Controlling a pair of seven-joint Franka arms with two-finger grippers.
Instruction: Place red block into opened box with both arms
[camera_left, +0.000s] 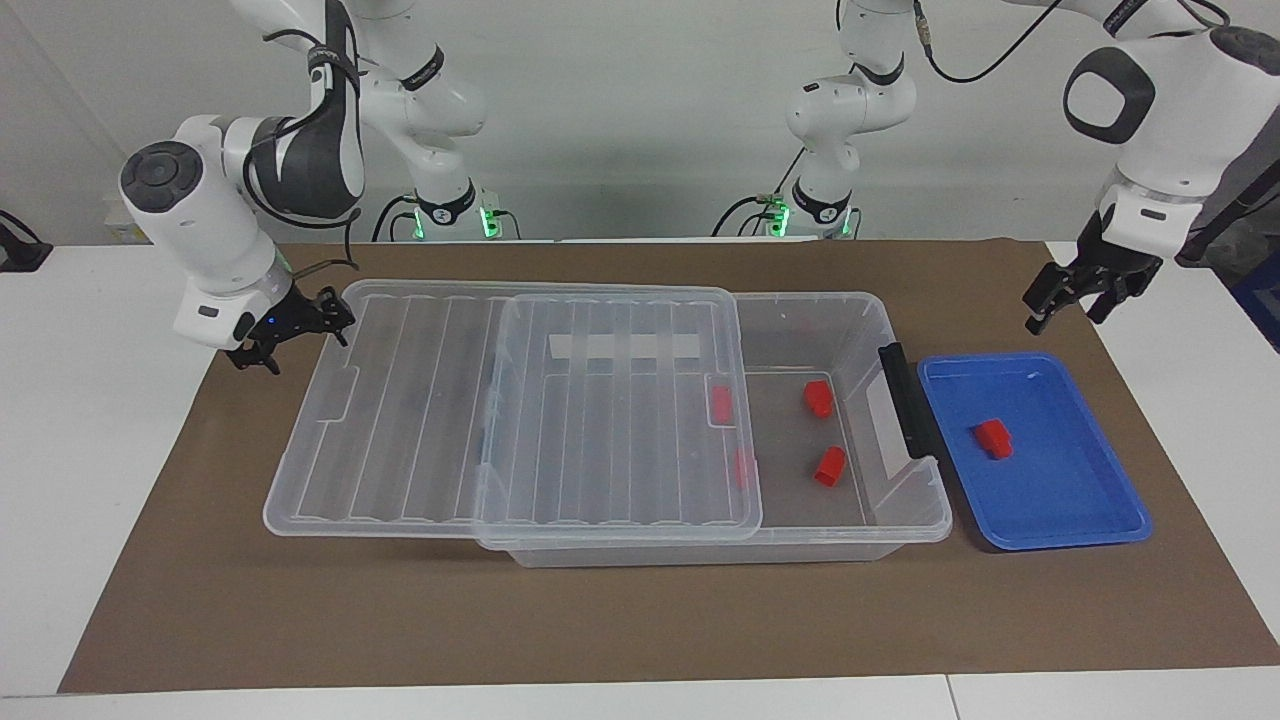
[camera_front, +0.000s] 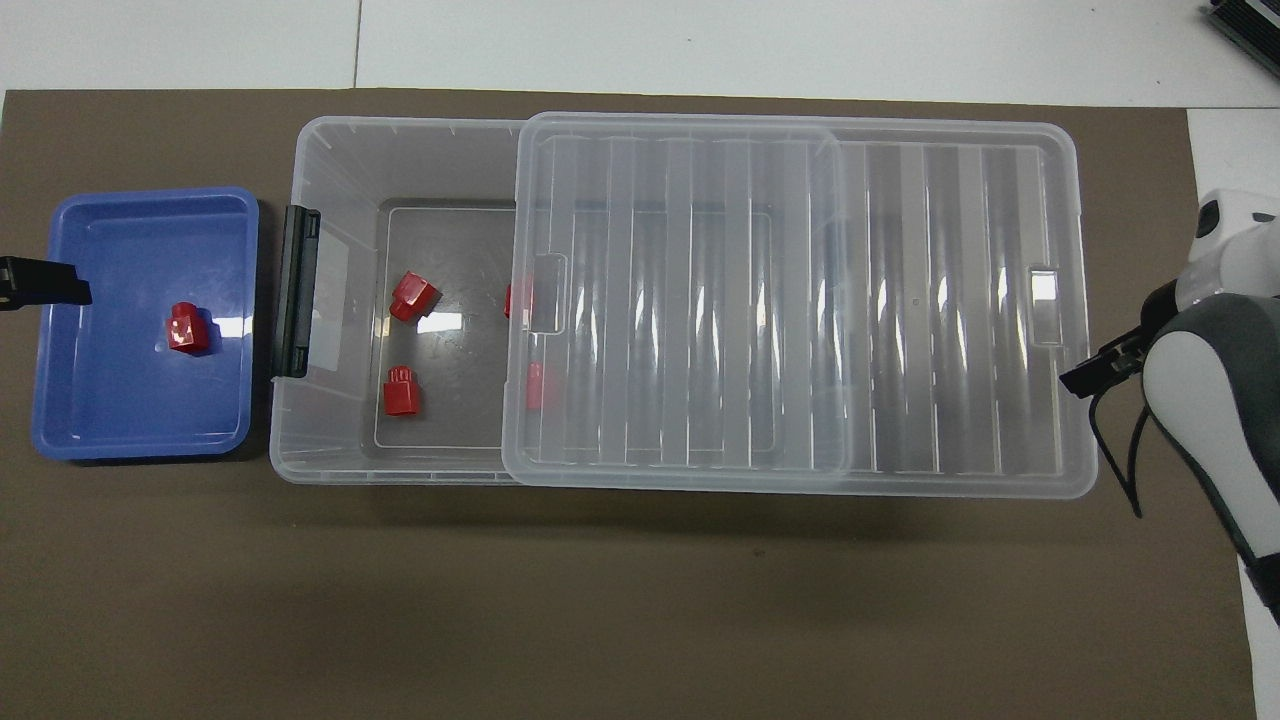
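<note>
- Right now your red block lies in the blue tray, below the left gripper, whose fingers spread wide, apart from it.
- Your right gripper, fingers wide, sits at the lid edge of the box.

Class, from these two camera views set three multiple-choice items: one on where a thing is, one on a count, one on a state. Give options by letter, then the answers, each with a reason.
1. Where is the red block that lies outside the box?
A. in the blue tray
B. on the lid
C. on the brown mat

2. How many red blocks are in the box?
A. one
B. two
C. four

3. How does the lid sit?
A. shut over the whole box
B. slid partly off toward the right arm's end
C. flat on the mat

Answers: 1 A, it rests on the tray's floor. 2 C, two lie uncovered and two show at the lid's edge. 3 B, the handle end is uncovered.
</note>
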